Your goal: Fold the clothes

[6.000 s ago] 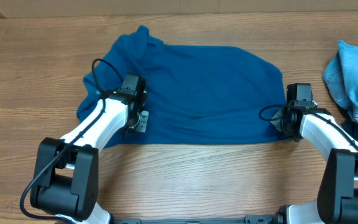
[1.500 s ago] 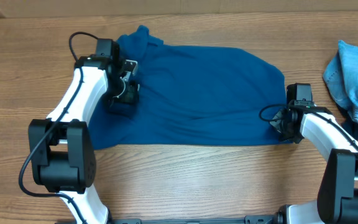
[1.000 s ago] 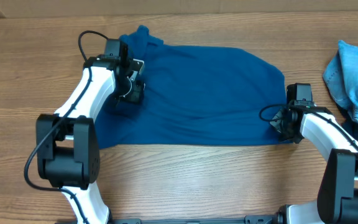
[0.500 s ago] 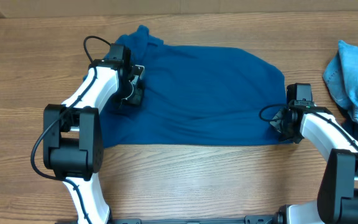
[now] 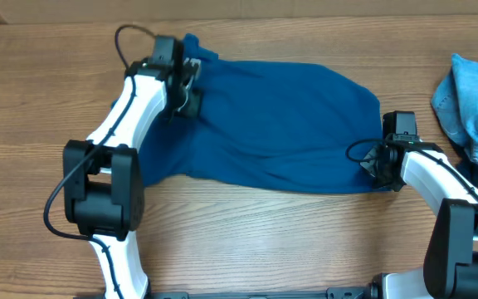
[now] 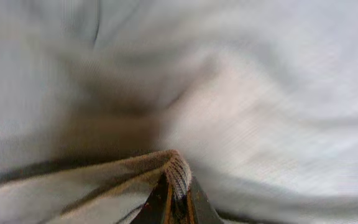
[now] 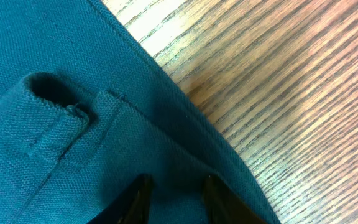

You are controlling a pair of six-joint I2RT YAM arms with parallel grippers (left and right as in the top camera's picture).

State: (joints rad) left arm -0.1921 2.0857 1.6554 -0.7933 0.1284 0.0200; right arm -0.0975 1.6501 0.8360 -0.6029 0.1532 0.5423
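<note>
The clothes in play are a deep-blue shirt (image 5: 280,116) lying spread across the wooden table (image 5: 247,241). My left gripper (image 5: 186,86) is at the shirt's far-left part, shut on a pinched fold of fabric (image 6: 178,174); in the left wrist view the cloth fills the frame and looks washed out. The shirt's near-left edge now runs slanting up toward that grip. My right gripper (image 5: 378,166) sits at the near-right corner. Its two dark fingers (image 7: 138,196) stand a little apart with blue cloth (image 7: 73,93) bunched between them, the hem lying beside bare wood.
A light-blue denim garment (image 5: 475,104) lies heaped at the right edge of the table, with something dark under it. Bare wood runs along the front and the left side. The left arm (image 5: 131,116) reaches along the shirt's left side.
My left gripper has shut on the shirt and moved toward the far side, dragging the near-left edge up off the front of the table. The right arm has not moved.
</note>
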